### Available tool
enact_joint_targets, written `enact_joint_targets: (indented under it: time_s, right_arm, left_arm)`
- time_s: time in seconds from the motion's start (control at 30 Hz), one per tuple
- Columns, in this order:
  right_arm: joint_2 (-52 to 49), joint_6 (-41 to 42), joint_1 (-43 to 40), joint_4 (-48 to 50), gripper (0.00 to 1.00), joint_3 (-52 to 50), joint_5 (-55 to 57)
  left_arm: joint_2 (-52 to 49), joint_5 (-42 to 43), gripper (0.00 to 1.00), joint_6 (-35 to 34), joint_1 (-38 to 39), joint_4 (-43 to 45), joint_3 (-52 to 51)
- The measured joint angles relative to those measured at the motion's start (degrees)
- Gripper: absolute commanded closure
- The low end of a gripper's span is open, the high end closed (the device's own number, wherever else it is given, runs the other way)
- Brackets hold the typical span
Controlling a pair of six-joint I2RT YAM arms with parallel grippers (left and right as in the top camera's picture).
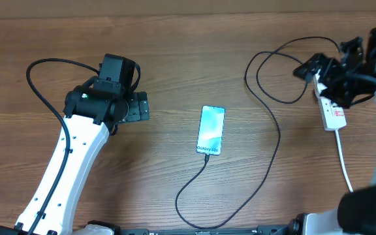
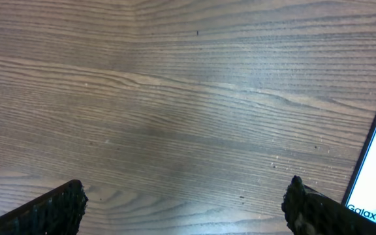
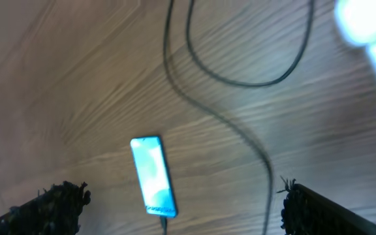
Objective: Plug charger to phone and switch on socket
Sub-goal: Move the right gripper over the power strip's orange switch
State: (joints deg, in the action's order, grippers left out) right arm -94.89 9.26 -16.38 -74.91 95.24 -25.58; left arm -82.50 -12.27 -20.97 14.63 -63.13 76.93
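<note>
My left gripper (image 2: 187, 210) hovers over bare wooden table (image 1: 175, 39), jaws wide apart and holding nothing. The left wrist view shows only the tips of its dark fingers (image 2: 57, 207) at the bottom corners, with wood grain between them. Just to their right lies the phone (image 1: 211, 130), flat and face up with its screen lit pale blue. That wrist view catches only a cut-off sliver of it at the frame's right edge, with part of a printed word. The overhead view shows the whole phone near the middle of the table, well apart from both arms. The charger (image 1: 279, 139) meets the phone's near end, then loops toward the table's front edge and climbs in a long curve to a second loop at the far right. From above I cannot tell whether its tip is seated in the phone or only touching it. The right wrist view is blurred and shows the cable's loops and a dark stub under the phone. My right gripper (image 3: 183, 201) also stands wide apart and empty, looking across the cable loop toward the phone. Farthest right, the socket (image 1: 333, 112) lies partly under my right arm, its white cord (image 1: 341, 156) trailing toward the front. The arm hides the charger's plug end. The socket's switches are too small or too blurred to read in either view.
</note>
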Motion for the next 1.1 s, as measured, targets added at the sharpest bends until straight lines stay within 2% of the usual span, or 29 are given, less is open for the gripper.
enact_joint_targets:
  time_s: [0.17,0.6,1.1]
  right_arm:
    - [-7.5,-2.8,-4.5,-0.7,0.00,5.5,-0.1]
    - [-22.6,-6.0,-15.3,4.5,0.00,10.8,-2.1]
    - [-29.2,-9.4,-17.3,10.5,0.00,10.8,-2.5]
  left_arm:
    - [0.0,0.0,0.00,0.0,0.0,-0.1,0.0]
    - [0.0,0.0,0.00,0.0,0.0,-0.1,0.0]
    - [0.0,0.0,0.00,0.0,0.0,-0.1,0.0]
